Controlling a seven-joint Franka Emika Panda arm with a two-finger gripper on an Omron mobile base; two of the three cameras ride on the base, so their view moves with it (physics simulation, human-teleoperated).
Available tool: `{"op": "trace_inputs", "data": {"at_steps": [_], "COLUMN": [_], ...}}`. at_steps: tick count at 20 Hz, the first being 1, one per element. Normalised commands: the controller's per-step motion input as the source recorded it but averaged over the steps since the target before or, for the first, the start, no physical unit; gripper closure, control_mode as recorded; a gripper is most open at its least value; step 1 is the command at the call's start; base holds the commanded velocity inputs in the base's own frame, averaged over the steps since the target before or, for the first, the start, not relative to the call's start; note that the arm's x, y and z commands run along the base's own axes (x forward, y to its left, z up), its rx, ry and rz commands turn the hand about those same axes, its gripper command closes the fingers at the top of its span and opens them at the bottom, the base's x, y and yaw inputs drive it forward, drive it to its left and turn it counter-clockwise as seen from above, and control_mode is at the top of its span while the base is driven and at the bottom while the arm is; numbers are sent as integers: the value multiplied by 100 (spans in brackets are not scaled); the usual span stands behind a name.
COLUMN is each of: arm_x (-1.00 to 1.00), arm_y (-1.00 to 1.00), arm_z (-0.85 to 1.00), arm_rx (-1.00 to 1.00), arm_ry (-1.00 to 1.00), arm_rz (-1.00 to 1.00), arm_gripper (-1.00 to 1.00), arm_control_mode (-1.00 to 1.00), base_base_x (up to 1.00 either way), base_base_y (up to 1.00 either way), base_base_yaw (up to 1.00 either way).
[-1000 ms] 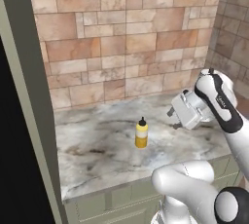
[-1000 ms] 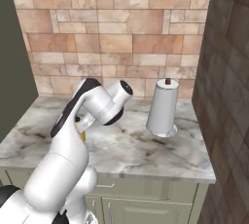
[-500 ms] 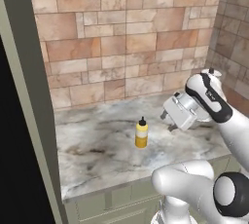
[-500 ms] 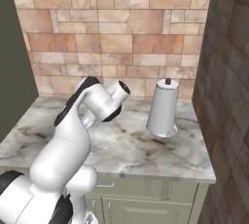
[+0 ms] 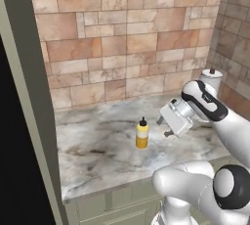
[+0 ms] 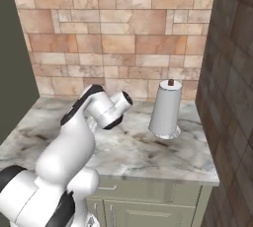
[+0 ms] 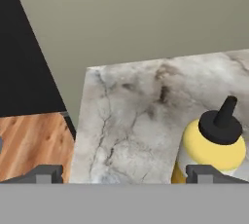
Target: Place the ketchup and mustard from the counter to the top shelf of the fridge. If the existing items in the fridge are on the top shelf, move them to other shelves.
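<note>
The mustard (image 5: 142, 134) stands upright on the counter (image 5: 97, 155), just ahead of the gripper (image 5: 164, 127) and toward its right fingertip (hand view), not yet touched. The jaws are spread wide, holding nothing. Shelving it in the fridge remains.

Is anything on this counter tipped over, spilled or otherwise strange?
Nothing stands out. The mustard stands upright on the counter, with no spill around it. The paper towel roll is upright near the wall corner. The gripper hangs open beside the mustard, not touching it.
</note>
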Motion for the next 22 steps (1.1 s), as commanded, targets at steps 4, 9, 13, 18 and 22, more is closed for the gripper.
{"op": "trace_inputs", "data": {"at_steps": [4, 9, 13, 18, 22], "arm_x": [34, 34, 20, 6, 3], "arm_y": [0, 0, 0, 3, 14], "arm_z": [-12, -1, 0, -6, -9], "arm_rx": [6, 2, 0, 0, 0], "arm_ry": [0, 0, 0, 0, 0], "arm_rz": [0, 0, 1, 3, 3], "arm_gripper": [-100, -100, -100, -100, -100], "arm_control_mode": [-100, -100, -100, -100, -100], "base_base_x": [0, 0, 0, 0, 0], "base_base_y": [0, 0, 0, 0, 0], "base_base_yaw": [0, 0, 0, 0, 0]}}
